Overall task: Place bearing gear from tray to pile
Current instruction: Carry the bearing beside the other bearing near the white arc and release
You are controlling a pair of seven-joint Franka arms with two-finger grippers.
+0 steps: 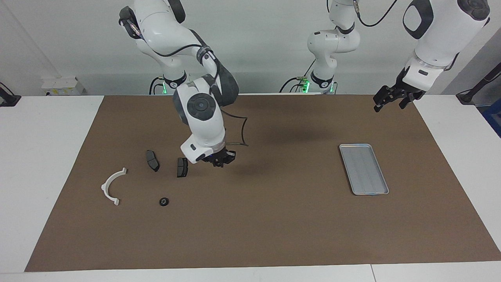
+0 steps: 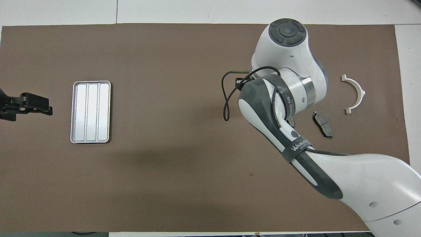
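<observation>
The bearing gear (image 1: 164, 201), a small black ring, lies on the brown mat beside the pile, farther from the robots than the brake pads. The pile is a white half-ring bracket (image 1: 111, 186) (image 2: 355, 93) and two dark brake pads (image 1: 152, 160) (image 1: 182, 167); one pad shows in the overhead view (image 2: 323, 124). The silver ribbed tray (image 1: 364, 168) (image 2: 90, 112) is empty, toward the left arm's end. My right gripper (image 1: 223, 159) hangs low over the mat beside the nearer pad. My left gripper (image 1: 390, 102) (image 2: 33, 104) is open and waits, raised beside the tray. The right arm hides the gear in the overhead view.
A brown mat (image 1: 274, 235) covers most of the white table. The right arm's black cable (image 1: 242, 133) loops out beside its wrist. Bare mat lies between the pile and the tray.
</observation>
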